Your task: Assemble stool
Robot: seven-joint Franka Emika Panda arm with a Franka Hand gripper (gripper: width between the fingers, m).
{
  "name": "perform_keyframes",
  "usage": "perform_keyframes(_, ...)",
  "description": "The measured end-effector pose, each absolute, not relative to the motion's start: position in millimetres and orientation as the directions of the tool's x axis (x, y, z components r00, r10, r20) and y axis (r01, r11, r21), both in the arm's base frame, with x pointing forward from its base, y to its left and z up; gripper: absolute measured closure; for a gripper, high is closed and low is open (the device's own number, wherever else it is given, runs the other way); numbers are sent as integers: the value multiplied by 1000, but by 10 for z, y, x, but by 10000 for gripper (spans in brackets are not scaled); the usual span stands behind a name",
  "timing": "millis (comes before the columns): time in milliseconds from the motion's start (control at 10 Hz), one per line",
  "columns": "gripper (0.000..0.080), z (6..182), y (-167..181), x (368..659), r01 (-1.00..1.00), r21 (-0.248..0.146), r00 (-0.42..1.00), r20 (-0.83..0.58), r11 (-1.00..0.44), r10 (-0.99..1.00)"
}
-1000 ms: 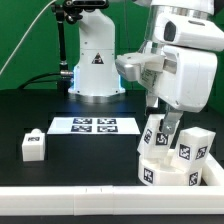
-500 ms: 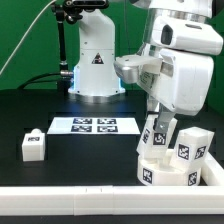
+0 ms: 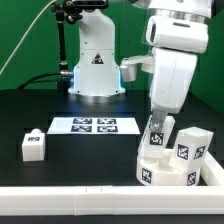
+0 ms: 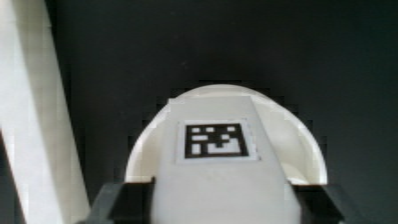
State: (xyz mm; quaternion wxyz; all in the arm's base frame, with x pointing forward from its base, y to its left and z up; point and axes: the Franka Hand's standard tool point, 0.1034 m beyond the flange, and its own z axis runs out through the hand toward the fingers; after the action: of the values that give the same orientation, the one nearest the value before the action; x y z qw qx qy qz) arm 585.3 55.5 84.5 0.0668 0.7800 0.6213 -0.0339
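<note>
- tabletop: plain black, no pattern at all
- seat: white plastic, black-and-white square tags along the rim
- leg in the end effector: white, with blocky black-and-white tags on it
- end effector fingers: dark, pretty much black
- loose leg: white, same sort of tag
- marker board: white, four black-and-white tags
- border rail: just white
- arm: white shell
- backdrop: green
</note>
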Motion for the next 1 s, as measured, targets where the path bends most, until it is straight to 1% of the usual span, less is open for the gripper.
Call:
perform_keyframes(100,462,844,542,5852,938,77,345,-127,-337,930)
perform_keyframes(200,462,844,543,5852,915,85,401,-122,-393,908)
perform_keyframes(300,462,844,548,5851,866,98,500,-111,-491,859)
perform_keyframes(500,461,845,547,5849,758,112,652,-92,-643,753)
perform_keyframes(700,461,846,550,5850,693,121,720,-81,-711,689)
perform_keyframes(1000,461,845,548,5847,513,130,858,-51,-848,511)
